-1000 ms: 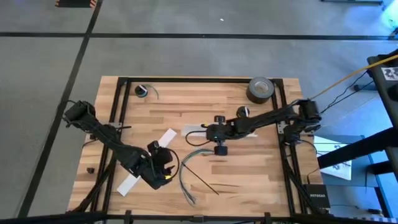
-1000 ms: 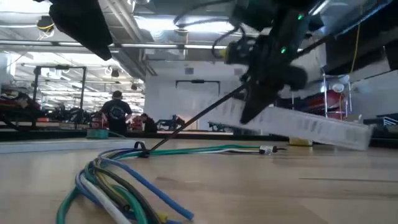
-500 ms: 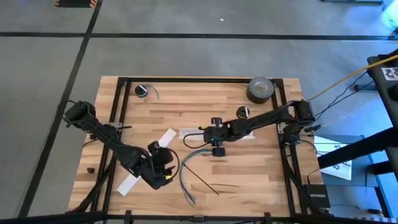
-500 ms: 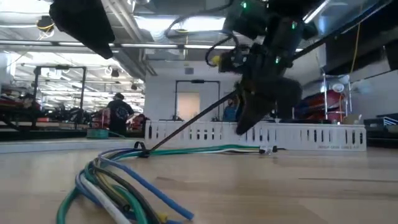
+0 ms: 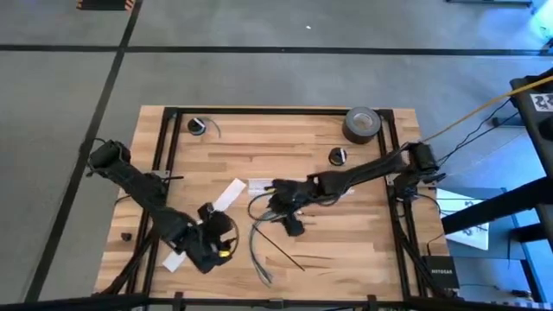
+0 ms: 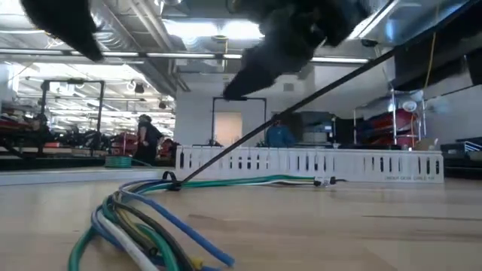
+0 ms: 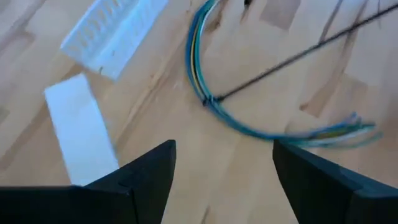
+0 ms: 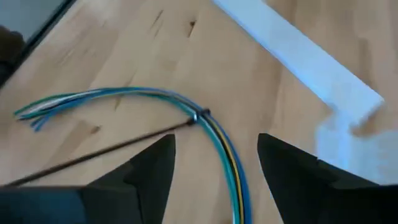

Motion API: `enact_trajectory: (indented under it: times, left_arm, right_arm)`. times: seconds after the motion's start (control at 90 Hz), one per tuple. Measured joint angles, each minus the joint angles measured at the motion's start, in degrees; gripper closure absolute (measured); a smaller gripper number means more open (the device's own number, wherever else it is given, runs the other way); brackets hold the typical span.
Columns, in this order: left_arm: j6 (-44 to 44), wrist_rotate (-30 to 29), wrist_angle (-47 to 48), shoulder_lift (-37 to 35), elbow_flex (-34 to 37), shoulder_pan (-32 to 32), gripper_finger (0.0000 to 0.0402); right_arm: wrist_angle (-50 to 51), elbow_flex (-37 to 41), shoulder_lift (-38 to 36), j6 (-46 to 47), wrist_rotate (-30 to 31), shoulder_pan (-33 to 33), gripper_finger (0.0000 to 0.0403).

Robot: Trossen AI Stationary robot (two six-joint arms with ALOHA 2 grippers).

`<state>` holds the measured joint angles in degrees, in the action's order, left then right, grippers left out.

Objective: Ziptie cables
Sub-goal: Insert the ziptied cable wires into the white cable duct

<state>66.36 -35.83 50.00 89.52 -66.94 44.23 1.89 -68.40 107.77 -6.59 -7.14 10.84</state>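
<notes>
From my station, the ziptie (image 8: 106,149) already looks looped round the cables (image 8: 155,99): both wrist views show its head seated against the bundle, with the long black tail running off free across the desk (image 5: 363,250). I judge the wrap started but not cinched; pulling the tail tight is what remains.

In the overhead view the cables lie at about six o'clock of the desk's centre, curving toward the near edge, with the tail pointing out toward four o'clock.

My right claw (image 8: 211,180) hangs over the upper end of the bundle, fingers spread, gripping nothing. My left claw (image 7: 224,174) waits at about nine o'clock of the bundle, near the white slotted strips (image 5: 226,193), also spread and empty.
</notes>
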Motion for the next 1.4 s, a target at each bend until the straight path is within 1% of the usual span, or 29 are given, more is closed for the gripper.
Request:
enact_trajectory:
  times: [0.133,0.278,0.389,0.611,0.878,0.956,1.022,1.211,1.244,1.289,1.4]
  left_arm:
    - [4.22,0.01,3.73,0.0,0.0,2.59,0.0148]
    - [6.23,0.02,5.25,-0.02,0.0,3.92,0.0148]
    - [6.24,-0.41,5.08,-0.02,0.0,4.19,0.0148]
    - [6.28,-2.88,4.73,-0.02,0.0,4.02,0.0148]
    - [7.17,-4.11,2.71,-0.02,0.0,3.95,0.0148]
    - [7.21,-4.24,2.07,-0.02,0.0,3.71,0.0148]
    - [7.04,-4.31,0.72,-0.02,0.0,3.44,0.0148]
    - [6.77,-4.28,0.07,-0.02,0.0,2.44,0.0148]
    - [6.77,-4.28,0.06,-0.02,0.0,2.21,0.0148]
    - [6.77,-4.28,0.06,-0.02,0.0,2.1,0.0148]
    - [6.77,-4.29,0.04,-0.02,0.0,1.69,0.0148]
  right_arm:
    - [-5.79,-0.29,4.94,-1.7,0.01,0.45,0.0189]
    - [-7.77,-0.22,8.5,-3.62,0.01,0.4,0.0189]
    - [-9.97,-0.29,10.55,-5.6,-0.31,0.4,0.019]
    - [-14.44,-0.28,15.13,-6.14,0.46,-0.51,0.019]
    - [-15.41,-0.57,18.04,-3.5,-2.42,-2.24,0.0195]
    - [-14.56,-0.61,18.38,-2.87,-3.24,-2.24,0.0216]
    - [-13.65,-0.68,18.38,-2.69,-3.23,-2.24,0.0247]
    - [-12.94,-0.66,18.38,-2.75,-3.1,-2.2,0.0367]
    - [-12.94,-0.65,18.38,-2.86,-2.96,-2.2,0.0383]
    - [-12.94,-0.61,18.38,-2.91,-2.7,-2.18,0.0392]
    - [-12.6,-0.46,17.53,-2.89,0.09,-1.17,0.0391]
